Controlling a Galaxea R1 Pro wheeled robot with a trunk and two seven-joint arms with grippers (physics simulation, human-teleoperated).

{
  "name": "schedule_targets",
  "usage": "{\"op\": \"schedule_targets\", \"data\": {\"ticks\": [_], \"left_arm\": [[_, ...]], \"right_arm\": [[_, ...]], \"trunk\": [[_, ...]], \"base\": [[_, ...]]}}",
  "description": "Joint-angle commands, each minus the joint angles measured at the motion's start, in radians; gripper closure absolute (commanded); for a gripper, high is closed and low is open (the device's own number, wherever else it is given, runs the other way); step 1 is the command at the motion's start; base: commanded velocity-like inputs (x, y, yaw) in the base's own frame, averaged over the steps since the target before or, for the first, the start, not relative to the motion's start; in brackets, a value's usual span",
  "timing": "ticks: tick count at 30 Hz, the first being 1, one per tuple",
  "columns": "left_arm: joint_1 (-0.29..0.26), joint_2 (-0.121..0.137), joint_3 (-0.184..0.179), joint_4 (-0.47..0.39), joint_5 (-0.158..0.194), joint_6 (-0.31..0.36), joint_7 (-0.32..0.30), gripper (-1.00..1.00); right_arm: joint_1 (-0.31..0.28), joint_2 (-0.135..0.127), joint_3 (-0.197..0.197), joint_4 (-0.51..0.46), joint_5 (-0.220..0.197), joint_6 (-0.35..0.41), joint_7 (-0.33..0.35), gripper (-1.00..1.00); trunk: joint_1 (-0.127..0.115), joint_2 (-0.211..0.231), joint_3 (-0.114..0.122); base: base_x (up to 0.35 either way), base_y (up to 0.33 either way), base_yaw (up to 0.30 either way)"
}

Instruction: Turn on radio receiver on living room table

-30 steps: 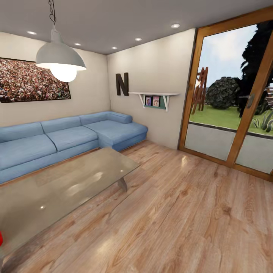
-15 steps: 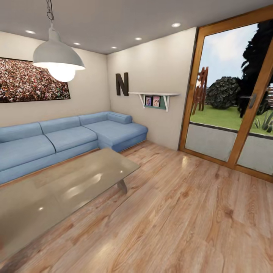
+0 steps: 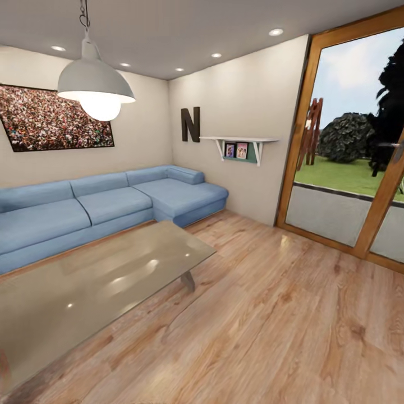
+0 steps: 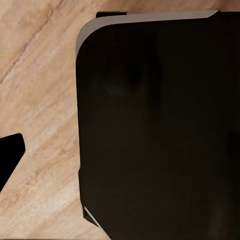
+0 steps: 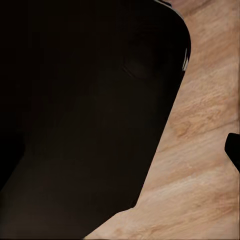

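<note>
The living room shows in the head view, with a long blue corner sofa [image 3: 112, 202] and a framed crowd picture [image 3: 56, 118]. The low table [image 3: 95, 286] with its glossy grey-brown glass top reaches in from the lower left. The stretch of its top that I see is bare, and the radio receiver is out of view. In the left wrist view a dark robot body panel [image 4: 160, 125] hangs over the wood floor, with a black tip [image 4: 10, 156] at the frame edge. The right wrist view has a similar dark panel [image 5: 85, 110] and a black tip [image 5: 233, 149].
Light wood plank floor [image 3: 269, 325] stretches open to the right of the table. A white pendant lamp [image 3: 95, 84] hangs over the table. A wood-framed glass door [image 3: 359, 151] stands at the right, with a wall shelf [image 3: 238, 147] and a letter N [image 3: 191, 124] beside it.
The head camera has moved, so the whole room sits a little further right in the picture. A red sliver at the lower left edge one second ago has left the view.
</note>
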State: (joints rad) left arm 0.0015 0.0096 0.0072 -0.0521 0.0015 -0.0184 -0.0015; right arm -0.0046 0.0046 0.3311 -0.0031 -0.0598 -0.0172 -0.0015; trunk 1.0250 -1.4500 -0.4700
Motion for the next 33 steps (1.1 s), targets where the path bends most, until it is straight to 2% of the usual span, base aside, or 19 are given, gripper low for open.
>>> {"op": "schedule_targets", "data": {"ticks": [1,33], "left_arm": [[0.0,0.0,0.0,0.0,0.0,0.0,0.0,-1.0],[0.0,0.0,0.0,0.0,0.0,0.0,0.0,-1.0]], "right_arm": [[0.0,0.0,0.0,0.0,0.0,0.0,0.0,-1.0],[0.0,0.0,0.0,0.0,0.0,-0.001,0.0,-1.0]], "trunk": [[0.0,0.0,0.0],[0.0,0.0,0.0]], "base": [[0.01,0.0,0.27],[0.001,0.0,0.279]]}}
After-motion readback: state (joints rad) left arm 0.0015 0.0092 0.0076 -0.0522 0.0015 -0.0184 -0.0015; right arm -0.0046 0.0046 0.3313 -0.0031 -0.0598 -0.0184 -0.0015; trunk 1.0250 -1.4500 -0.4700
